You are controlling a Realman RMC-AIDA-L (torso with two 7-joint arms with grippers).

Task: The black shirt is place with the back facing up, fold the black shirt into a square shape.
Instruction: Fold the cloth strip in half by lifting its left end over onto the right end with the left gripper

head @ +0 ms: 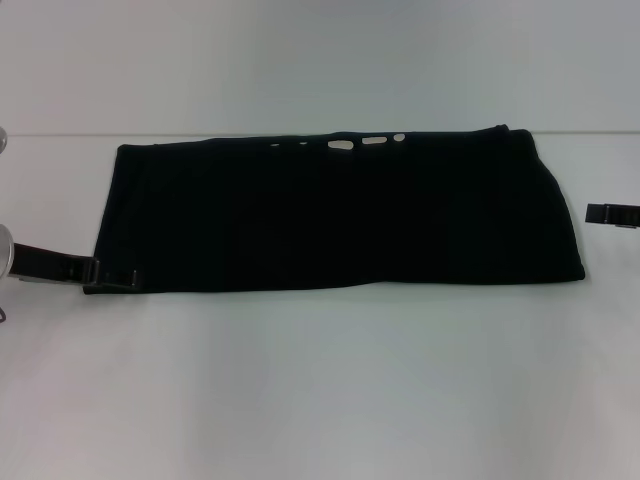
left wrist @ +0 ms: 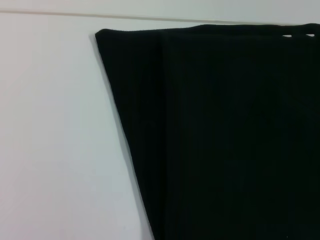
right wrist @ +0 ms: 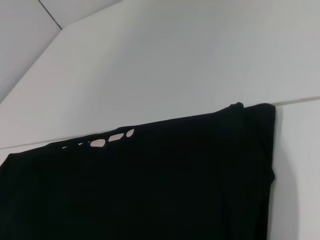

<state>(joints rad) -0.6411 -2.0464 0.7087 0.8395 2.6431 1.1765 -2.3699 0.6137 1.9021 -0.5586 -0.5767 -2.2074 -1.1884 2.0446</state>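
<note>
Lying folded lengthwise: black shirt (head: 335,212); left gripper (head: 112,275) at corner.

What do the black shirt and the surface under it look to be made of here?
The black shirt looks like soft matte cloth, probably a knit: it lies limp in flat layers, with a faint fold line and no shine. The table looks like a smooth white hard top, perhaps laminate; its exact material is unclear. The left gripper sits at the shirt's near left corner, the right gripper just off its right edge.

No readable text, label, brand, number or sign appears anywhere.
</note>
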